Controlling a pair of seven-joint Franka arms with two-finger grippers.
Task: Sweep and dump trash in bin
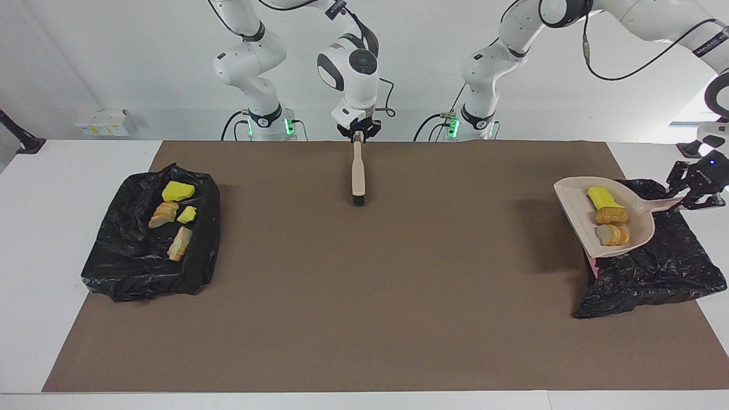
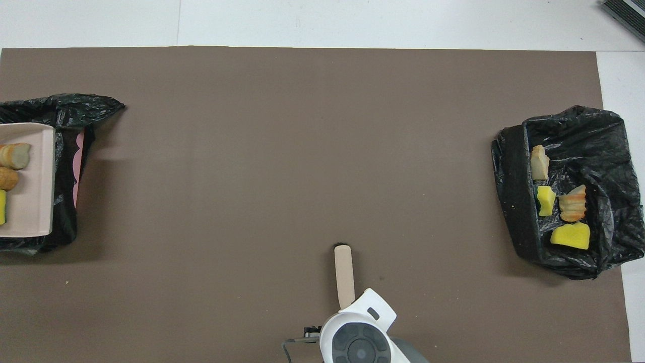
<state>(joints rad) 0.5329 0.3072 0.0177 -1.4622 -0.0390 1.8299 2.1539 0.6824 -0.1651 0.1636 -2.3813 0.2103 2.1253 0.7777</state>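
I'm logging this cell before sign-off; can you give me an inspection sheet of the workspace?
Surface: brown mat on white table.
Job's things: four trash pieces in bin at right arm's end; three in dustpan over other bin.
Clutter: nothing seen.
Grippers: right gripper releasing brush; left gripper holds dustpan handle.
Cables: black, along both arms.
Surroundings: white box by wall.

Two glossy white arms with rounded grey joint caps, black hands (image 1: 697, 185), looping black cables — green lights at bases.
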